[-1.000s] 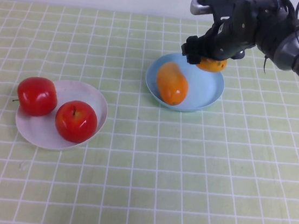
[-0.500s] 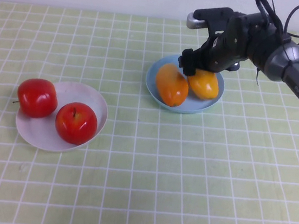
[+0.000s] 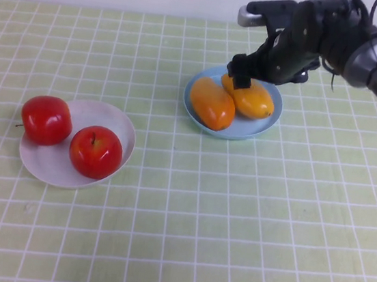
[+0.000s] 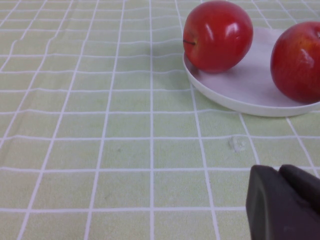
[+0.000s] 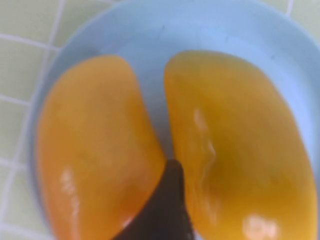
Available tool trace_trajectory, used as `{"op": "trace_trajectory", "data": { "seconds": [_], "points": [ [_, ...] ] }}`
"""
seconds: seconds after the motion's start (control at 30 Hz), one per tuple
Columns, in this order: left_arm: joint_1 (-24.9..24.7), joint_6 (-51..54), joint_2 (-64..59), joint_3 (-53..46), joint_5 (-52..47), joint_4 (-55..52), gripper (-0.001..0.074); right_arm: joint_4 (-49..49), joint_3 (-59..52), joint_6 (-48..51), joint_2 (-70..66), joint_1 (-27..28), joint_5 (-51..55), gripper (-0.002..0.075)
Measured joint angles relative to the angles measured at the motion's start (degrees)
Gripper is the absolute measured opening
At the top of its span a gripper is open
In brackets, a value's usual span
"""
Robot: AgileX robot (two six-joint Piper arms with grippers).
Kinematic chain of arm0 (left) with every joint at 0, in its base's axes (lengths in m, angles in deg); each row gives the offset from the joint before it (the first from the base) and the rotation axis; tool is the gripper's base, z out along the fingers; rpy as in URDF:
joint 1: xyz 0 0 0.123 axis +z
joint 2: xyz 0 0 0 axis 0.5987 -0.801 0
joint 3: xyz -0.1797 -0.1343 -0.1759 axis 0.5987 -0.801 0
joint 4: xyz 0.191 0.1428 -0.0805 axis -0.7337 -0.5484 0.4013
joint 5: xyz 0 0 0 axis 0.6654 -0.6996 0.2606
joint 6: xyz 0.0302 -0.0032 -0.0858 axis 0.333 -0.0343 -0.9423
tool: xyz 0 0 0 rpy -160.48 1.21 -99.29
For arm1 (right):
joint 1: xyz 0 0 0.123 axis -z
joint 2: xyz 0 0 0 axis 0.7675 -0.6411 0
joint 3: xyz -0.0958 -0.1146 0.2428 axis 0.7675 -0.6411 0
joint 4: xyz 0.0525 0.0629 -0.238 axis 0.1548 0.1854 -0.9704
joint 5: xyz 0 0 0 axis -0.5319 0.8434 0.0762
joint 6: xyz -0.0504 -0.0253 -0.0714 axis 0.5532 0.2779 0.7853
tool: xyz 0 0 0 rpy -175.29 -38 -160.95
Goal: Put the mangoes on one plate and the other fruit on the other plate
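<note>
**Both mangoes on the blue plate, right gripper released above them**

From my station I see the right arm reaching in from the far right of the desk (image 3: 182, 250), its dark wrist bent downward over the far edge of the blue plate (image 3: 271, 119). The right gripper (image 3: 246, 71) hangs just above the far end of the second mango (image 3: 252, 99), jaws spread wide and holding nothing. In the right wrist view one dark fingertip (image 5: 167, 210) shows in the narrow gap between the two mangoes, which lie side by side in the plate, close enough to nearly touch. The first mango (image 3: 212, 103) sits on the plate's left half, angled slightly.

The left gripper (image 4: 285, 202) is clenched with nothing in it, parked low over the desk near the white plate (image 3: 55, 162). On that plate the two apples rest: one (image 3: 46, 120) on the left rim, the other (image 3: 95, 152) nearer the middle.

Compared with a second ago, the second mango is no longer hanging in the gripper above the plate's far rim; it now lies flat in the plate beside the first. The first mango has shifted a little toward the left. The gripper has lowered slightly and moved toward the front. The apples and the white plate look unchanged.
</note>
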Motion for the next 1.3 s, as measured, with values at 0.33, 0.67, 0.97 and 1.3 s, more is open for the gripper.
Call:
{"op": "trace_trajectory", "data": {
  "seconds": [0.33, 0.67, 0.97, 1.3],
  "points": [
    [0.0, 0.0, 0.0, 0.0, 0.0, 0.0, 0.0004, 1.5, -10.59, 0.0, 15.7, -3.13, 9.52, 0.0081],
    [0.0, 0.0, 0.0, 0.0, 0.0, 0.0, 0.0004, 2.18, -37.89, 1.25, 43.22, -4.73, 9.86, -0.0013],
    [0.0, 0.0, 0.0, 0.0, 0.0, 0.0, 0.0004, 4.94, -59.29, 1.49, 70.34, -4.73, 8.46, -0.0014],
    [0.0, 0.0, 0.0, 0.0, 0.0, 0.0, 0.0004, 7.4, -76.13, 6.55, 88.64, -4.73, 1.34, -0.0014]
  ]
}}
